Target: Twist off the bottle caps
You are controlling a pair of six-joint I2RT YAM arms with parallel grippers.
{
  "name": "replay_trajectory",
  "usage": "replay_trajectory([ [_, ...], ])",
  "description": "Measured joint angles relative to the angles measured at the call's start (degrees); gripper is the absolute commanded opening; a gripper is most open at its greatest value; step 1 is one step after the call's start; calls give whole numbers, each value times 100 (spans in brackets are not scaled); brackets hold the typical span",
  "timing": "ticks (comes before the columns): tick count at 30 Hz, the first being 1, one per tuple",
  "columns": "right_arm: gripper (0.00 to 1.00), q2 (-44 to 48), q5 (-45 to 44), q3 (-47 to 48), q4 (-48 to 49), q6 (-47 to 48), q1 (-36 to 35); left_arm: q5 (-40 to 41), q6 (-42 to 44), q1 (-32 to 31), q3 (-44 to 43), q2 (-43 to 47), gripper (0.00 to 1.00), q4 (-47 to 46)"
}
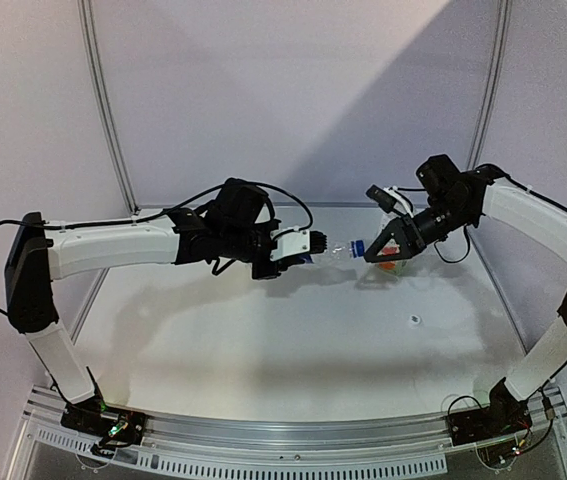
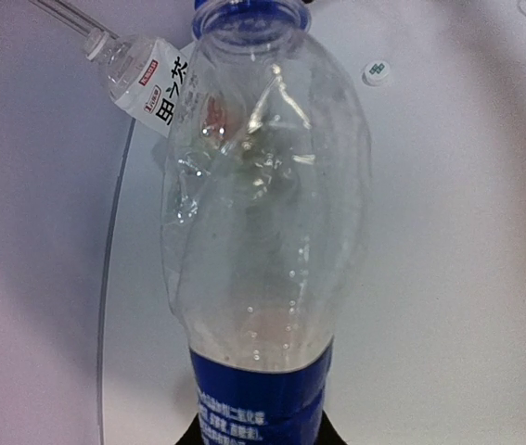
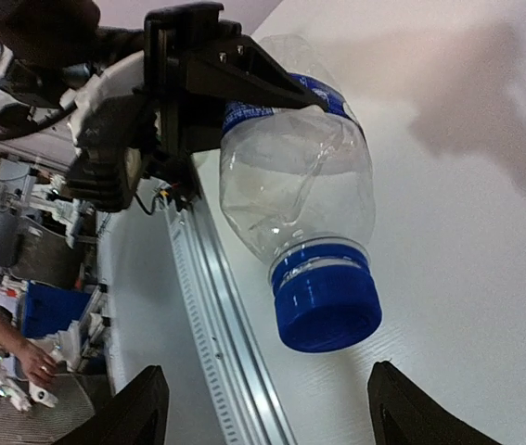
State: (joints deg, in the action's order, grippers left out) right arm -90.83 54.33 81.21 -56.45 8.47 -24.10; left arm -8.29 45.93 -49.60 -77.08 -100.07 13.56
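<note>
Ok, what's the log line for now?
left end effector: grips Pepsi bottle | right end effector: open, near blue cap | blue cap: on

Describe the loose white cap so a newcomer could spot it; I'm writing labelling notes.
On the table, right arm's side, nearer the bases than the open right gripper, a tiny white cap lies alone. The blue cap sits on the Pepsi bottle held in the air; this one is white and loose.
</note>
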Motion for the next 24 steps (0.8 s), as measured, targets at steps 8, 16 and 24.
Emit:
replay_trajectory([
  [8,68,-219,946,-330,1202,-2288,323,0,39,0,0,0,0,-2],
  [16,57,-439,1115,-334,1661,-2994,317,0,35,0,0,0,0,-2],
  [24,51,-483,1231,-332,1639,-2964,317,0,-33,0,-2,0,0,-76],
])
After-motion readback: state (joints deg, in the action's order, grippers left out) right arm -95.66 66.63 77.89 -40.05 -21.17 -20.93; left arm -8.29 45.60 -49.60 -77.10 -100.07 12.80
